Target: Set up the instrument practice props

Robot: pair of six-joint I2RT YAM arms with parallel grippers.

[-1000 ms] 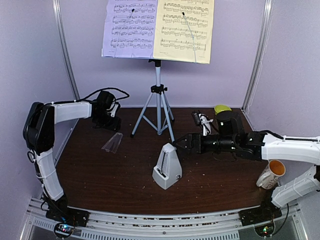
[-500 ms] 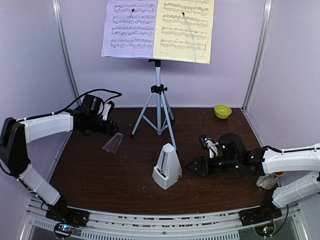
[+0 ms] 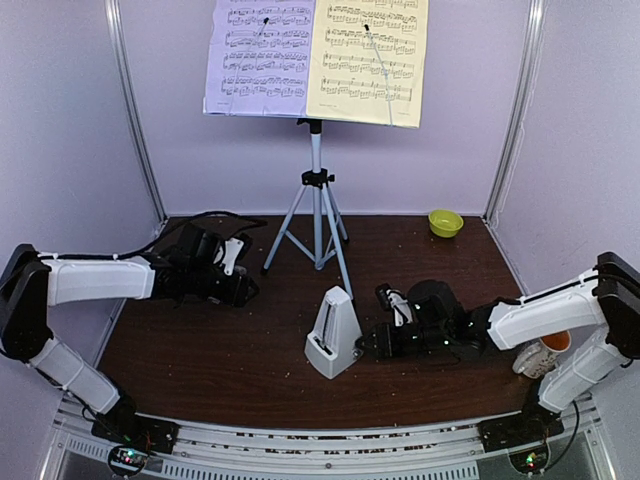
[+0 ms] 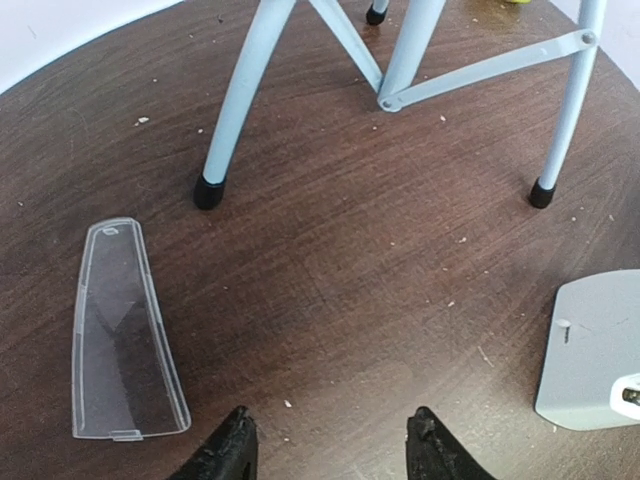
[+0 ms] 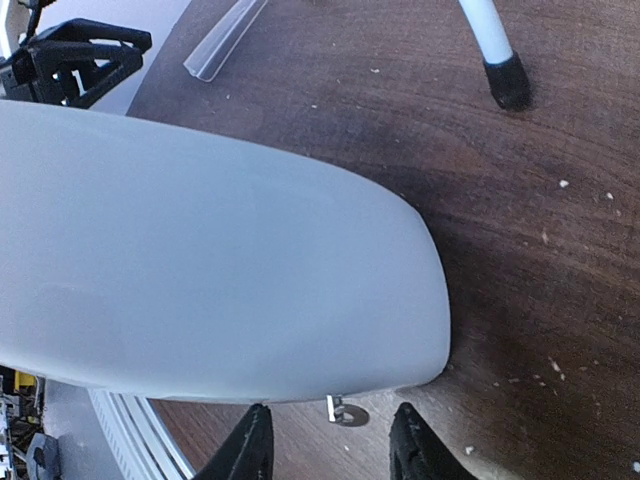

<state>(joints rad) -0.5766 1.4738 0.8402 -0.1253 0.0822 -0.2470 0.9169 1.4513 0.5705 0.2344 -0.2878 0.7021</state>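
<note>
grey pyramid metronome [image 3: 334, 335] on speckled dark wood table [image 3: 220, 350]; clear tapered cover [image 4: 122, 335]

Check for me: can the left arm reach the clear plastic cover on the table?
Probably yes: the clear plastic cover lies flat just beside the open left gripper, nothing between them; the tripod leg stands beyond it.

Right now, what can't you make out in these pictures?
- Top external view: the sheet-music pages run off the upper edge; their notes are too small to read.
- Top external view: the mug is partly hidden behind the right arm.
- Top external view: the left end effector covers the clear plastic cover; only the left wrist view shows it whole.
- Right wrist view: the metronome fills much of the frame; whether the right end effector touches it is unclear.
</note>
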